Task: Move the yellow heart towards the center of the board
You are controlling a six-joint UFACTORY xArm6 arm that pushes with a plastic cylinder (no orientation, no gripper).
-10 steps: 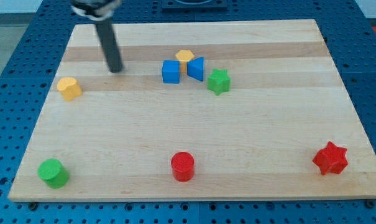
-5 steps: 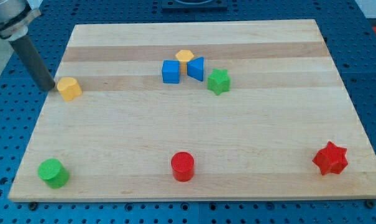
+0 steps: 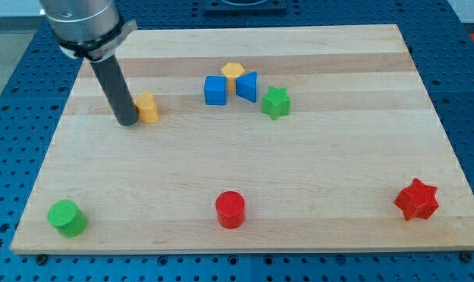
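**Eight blocks on the board, my tip pressing at the yellow heart's left side**

Eight blocks are sitting on the wooden board: two yellow, two blue, two green and two red. The yellow heart is lying in the upper left part of the board, well to the view's left of the board's middle. The other yellow block, a yellow hexagon, is standing at the top of a tight cluster near the upper middle, with the blue cube just below it on the left and the blue triangle just below it on the right; whether these three are touching I cannot tell. The green star is sitting just beside the blue triangle, on its lower right. Along the view's bottom, the green cylinder is resting near the left corner, the red cylinder near the middle of the bottom edge, and the red star near the right corner, all three well apart from one another.

Nothing here is acting as a container; every block is lying straight on the board.

The arm is ending in a plain dark rod, so there is nothing to spread or pinch. My tip is standing on the board directly at the left side of the yellow heart, seemingly touching it, and is holding nothing
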